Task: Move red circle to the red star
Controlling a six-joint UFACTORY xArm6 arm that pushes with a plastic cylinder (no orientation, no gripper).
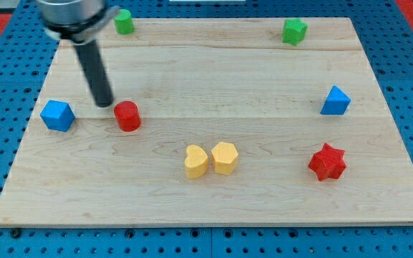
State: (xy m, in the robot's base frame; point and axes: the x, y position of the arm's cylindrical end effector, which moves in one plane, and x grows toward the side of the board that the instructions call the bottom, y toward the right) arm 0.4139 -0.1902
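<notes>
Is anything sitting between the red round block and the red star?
In the camera view, two yellow blocks sit roughly between the red circle and the red star, slightly below the direct line.

on the tabletop (214,208) sit eight blocks: two red, the red circle (127,115) and red star (327,162); two blue (57,115) (335,101); two green (124,21) (294,31); two yellow (196,161) (224,158)... that makes eight.

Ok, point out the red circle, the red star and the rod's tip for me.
red circle (127,115), camera view, top face.
red star (327,161), camera view, its centre.
my tip (104,104), camera view, rod's very end, just left of the circle.
</notes>
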